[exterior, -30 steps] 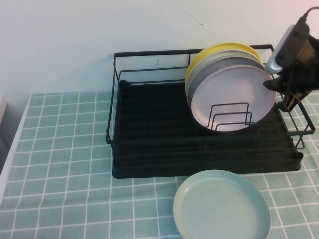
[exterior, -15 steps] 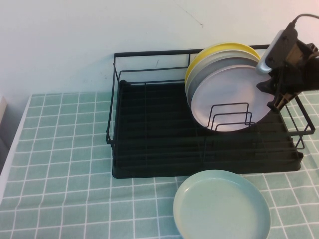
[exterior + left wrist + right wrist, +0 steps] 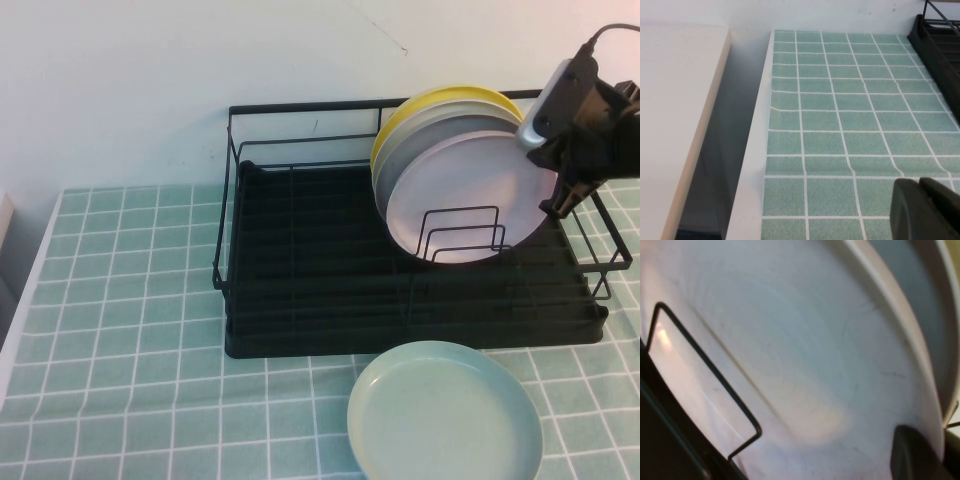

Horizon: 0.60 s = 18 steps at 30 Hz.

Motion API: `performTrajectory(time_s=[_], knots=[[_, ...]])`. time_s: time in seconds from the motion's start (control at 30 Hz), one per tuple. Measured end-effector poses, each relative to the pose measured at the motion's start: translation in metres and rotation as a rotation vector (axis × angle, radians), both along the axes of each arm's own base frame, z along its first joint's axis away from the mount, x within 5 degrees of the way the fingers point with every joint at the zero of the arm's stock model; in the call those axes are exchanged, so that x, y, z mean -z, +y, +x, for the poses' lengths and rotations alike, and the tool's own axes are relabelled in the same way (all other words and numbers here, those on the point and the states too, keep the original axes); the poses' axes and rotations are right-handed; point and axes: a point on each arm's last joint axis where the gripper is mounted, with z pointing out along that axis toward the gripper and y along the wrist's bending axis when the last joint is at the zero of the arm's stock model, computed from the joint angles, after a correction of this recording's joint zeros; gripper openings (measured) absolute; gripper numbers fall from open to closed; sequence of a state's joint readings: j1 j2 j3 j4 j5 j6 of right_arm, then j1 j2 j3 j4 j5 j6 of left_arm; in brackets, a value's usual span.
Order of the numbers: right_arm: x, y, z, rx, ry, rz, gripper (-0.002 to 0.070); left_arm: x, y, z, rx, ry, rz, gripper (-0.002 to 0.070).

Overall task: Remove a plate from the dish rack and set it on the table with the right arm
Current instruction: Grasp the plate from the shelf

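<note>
1. Surface: table (image 3: 120, 330) covered with a mint-green cloth bearing a white grid of squares, set against a plain white wall; its left edge shows a white border with a gap beyond it in the left wrist view.
2. Nearest item: round light mint-green plastic plate (image 3: 445, 412), lying flat on the cloth just in front of the rack's right half.
3. Open room: the cloth left of the mint-green plate and left of the rack carries nothing.
4. Large rectangular black wire dish rack (image 3: 300, 300) with black tray base and upright wire dividers; left half of the tray unoccupied.
5. Round pale pink-lilac plastic plate (image 3: 465, 195) with shallow raised rim: stands on edge in the rack's right half, front of the stack, leaning back, behind a low wire divider.
6. Behind it, touching: a grey plate (image 3: 440, 125), then a whitish plate, then a yellow plate (image 3: 440, 98).
7. Right gripper (image 3: 560, 195): at the pink-lilac plate's right rim, arm angled down from upper right; its fingers grip the rim.
8. Left gripper (image 3: 925, 210): well above the cloth near the table's left edge, holding nothing, fingers close together.
</note>
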<state>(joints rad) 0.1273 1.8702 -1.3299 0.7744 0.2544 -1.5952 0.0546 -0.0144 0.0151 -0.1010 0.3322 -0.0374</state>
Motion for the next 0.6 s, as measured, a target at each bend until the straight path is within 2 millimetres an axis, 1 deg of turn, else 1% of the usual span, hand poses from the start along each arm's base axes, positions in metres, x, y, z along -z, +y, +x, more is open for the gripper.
performTrajectory(time_s=[0.07,0.13,0.3,0.53,0.6], knots=[[-0.003,0.0,-0.001,0.002,-0.008,0.0,0.0028,0.0,0.0,0.0,0.0,0.0,0.0,-0.0003],[-0.012,-0.001,-0.003,0.001,-0.033,0.0,0.0027,0.0,0.0,0.0,0.0,0.0,0.0,-0.0003],[-0.043,-0.002,-0.013,0.002,-0.11,0.004,0.0022,0.0,0.0,0.0,0.0,0.0,0.0,-0.0003],[-0.079,-0.004,-0.028,-0.005,-0.204,0.005,0.0018,0.0,0.0,0.0,0.0,0.0,0.0,-0.0003],[-0.095,-0.005,-0.037,-0.007,-0.242,0.011,0.0015,0.0,0.0,0.0,0.0,0.0,0.0,-0.0003]])
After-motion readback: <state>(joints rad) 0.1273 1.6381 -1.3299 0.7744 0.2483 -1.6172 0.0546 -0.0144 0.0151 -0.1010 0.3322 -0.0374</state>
